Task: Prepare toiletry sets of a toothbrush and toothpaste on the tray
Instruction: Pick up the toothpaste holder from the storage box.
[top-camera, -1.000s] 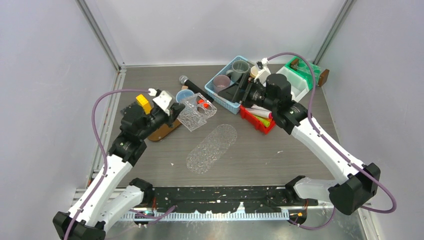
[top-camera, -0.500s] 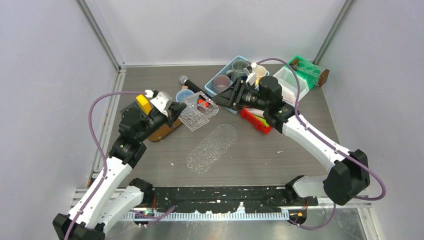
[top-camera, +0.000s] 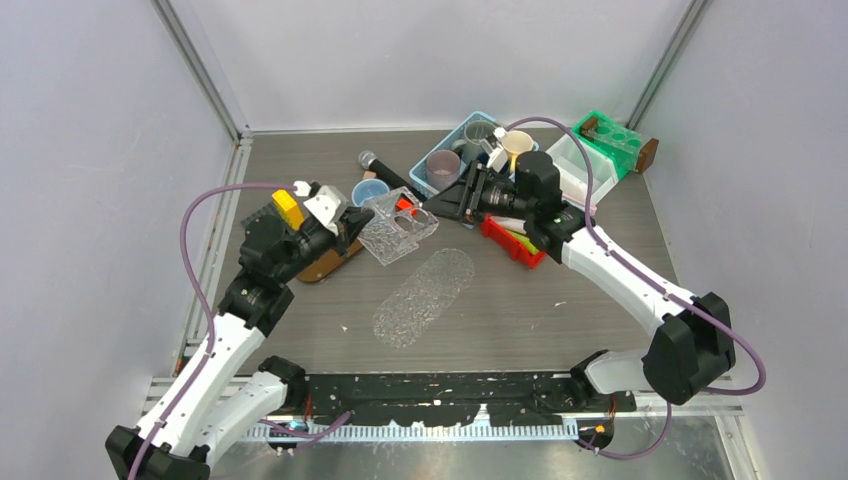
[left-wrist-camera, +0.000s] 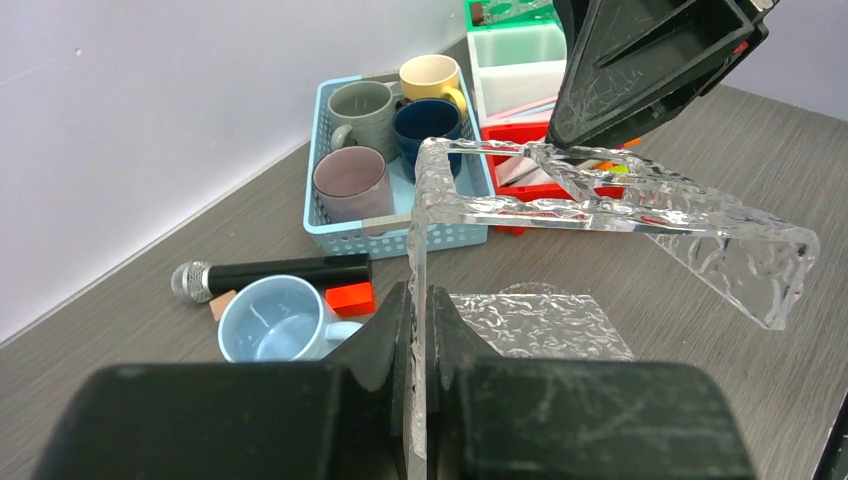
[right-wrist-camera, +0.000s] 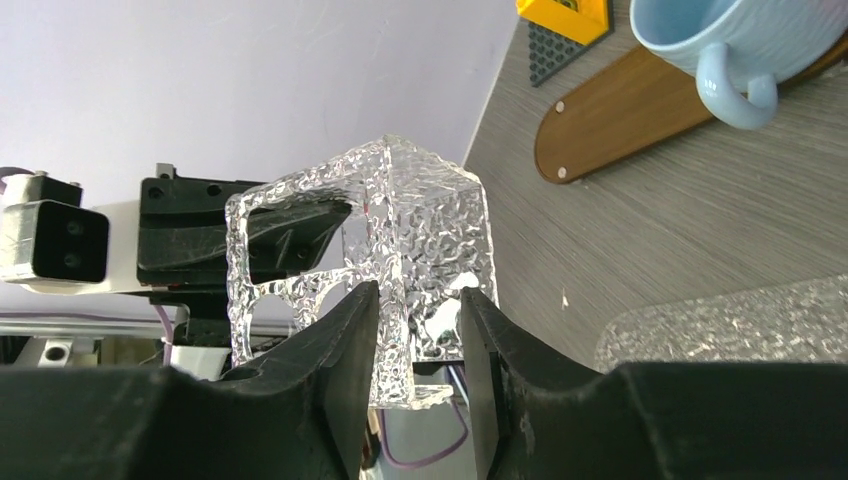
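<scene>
A clear textured holder (top-camera: 398, 225) with cut-out holes hangs above the table between both arms. My left gripper (left-wrist-camera: 420, 295) is shut on its thin edge wall (left-wrist-camera: 418, 230). My right gripper (right-wrist-camera: 420, 300) has its jaws on either side of the holder's (right-wrist-camera: 420, 220) other end, not yet closed on it. The clear oval tray (top-camera: 425, 295) lies flat on the table below, with nothing on it. A red bin (top-camera: 515, 242) behind the right wrist holds white, pink and green toiletry items. Pastel strips, likely toothbrushes (left-wrist-camera: 540, 105), lie in the white bin.
A blue basket (left-wrist-camera: 320, 215) of mugs stands at the back. A black microphone (top-camera: 385, 172), a light blue mug (left-wrist-camera: 265, 320) and a red block (left-wrist-camera: 350, 298) lie left of it. A wooden board (right-wrist-camera: 620, 130) lies under the left arm. A green rack (top-camera: 610, 135) stands at the back right.
My right arm moved a little left to the holder's far end, and its jaws closed partway around it. The left arm kept holding the holder.
</scene>
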